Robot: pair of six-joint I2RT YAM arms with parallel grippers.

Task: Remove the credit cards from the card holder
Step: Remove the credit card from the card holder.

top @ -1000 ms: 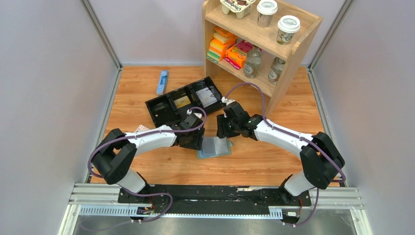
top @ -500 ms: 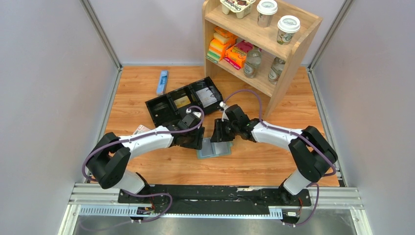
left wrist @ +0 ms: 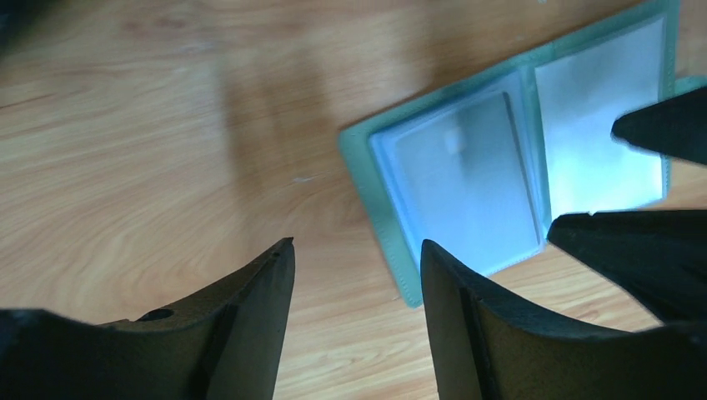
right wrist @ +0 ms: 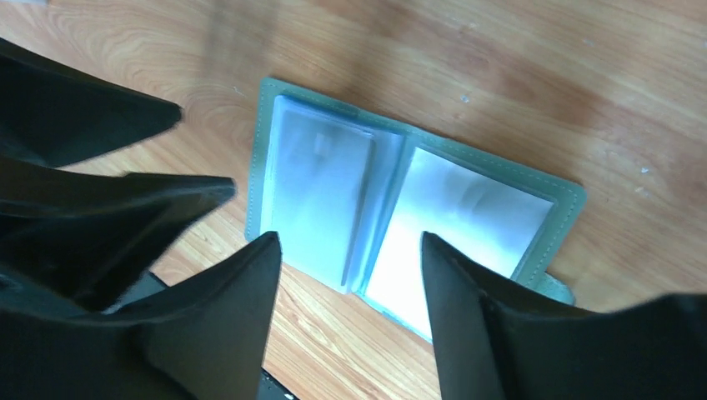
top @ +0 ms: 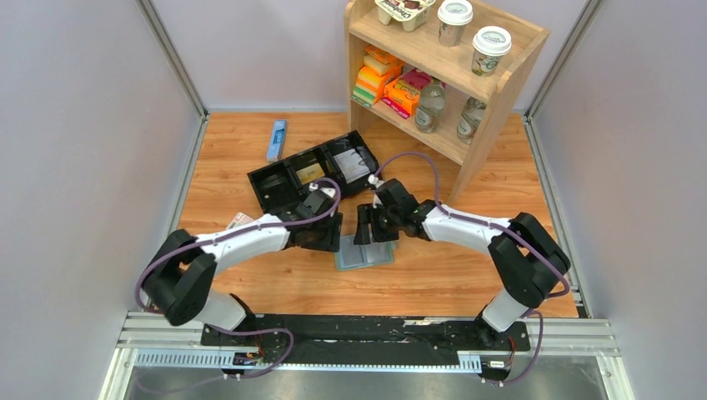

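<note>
Wooden worktop [top: 233, 167], card holder [right wrist: 417, 208] lying open on it; left pincer [left wrist: 357, 246] just beside it, right pincer [right wrist: 348, 237] over it, both open and empty.

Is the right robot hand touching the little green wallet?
Cannot tell. In the right wrist view the right gripper has jaws open over the card holder, but the tips could be resting or hovering; the top view hides them.

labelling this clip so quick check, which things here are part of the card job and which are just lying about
Part of the job:
- card holder, lying open
- left fingers, open, near it
- right fingers, open, near it

Just lying about:
- black tray
- blue flat item
- wooden shelf with cups and bottles
</note>
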